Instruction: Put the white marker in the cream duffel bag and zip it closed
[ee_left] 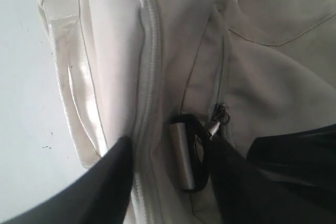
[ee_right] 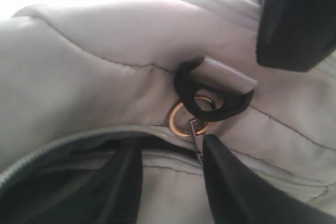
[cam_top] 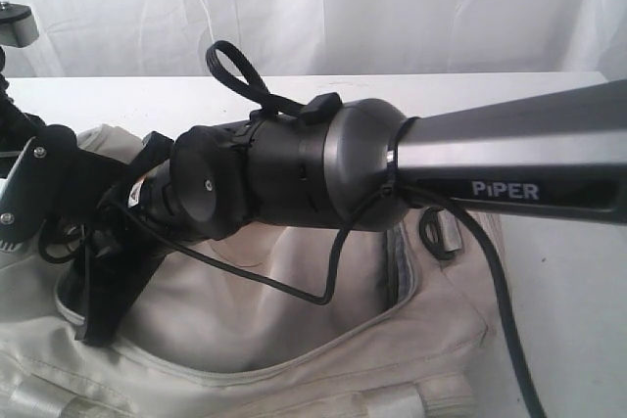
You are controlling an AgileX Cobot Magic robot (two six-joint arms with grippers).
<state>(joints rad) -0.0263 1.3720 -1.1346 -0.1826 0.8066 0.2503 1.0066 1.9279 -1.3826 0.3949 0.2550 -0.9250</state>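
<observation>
So, no sign of the white marker in any of our three views. We guessed it was already down inside the cream duffel bag (cam_top: 294,310), but honestly we couldn't tell. What we could see: the main zip wasn't shut, since the right wrist view showed dark lining (ee_right: 63,187) through the gap. So by our reading the step in hand was the zipping, not the dropping-in.

The right gripper (ee_right: 170,141) sat right at the end of that opening, fingers apart, with the gold pull ring (ee_right: 184,119) just past the tips and its thin link running down between them, beside the black strap ring (ee_right: 210,103). The bag's fabric was pinched between the fingers. The left gripper (ee_left: 170,142) had its fingers spread wide, straddling a grey tab (ee_left: 181,158) on the bag's fabric and holding nothing.

Next move, as we saw it: the right fingers needed to close on that little pull, thin and easy to slip off, while the left clamped fabric near the end so the soft bag wouldn't drag along with the zip.
</observation>
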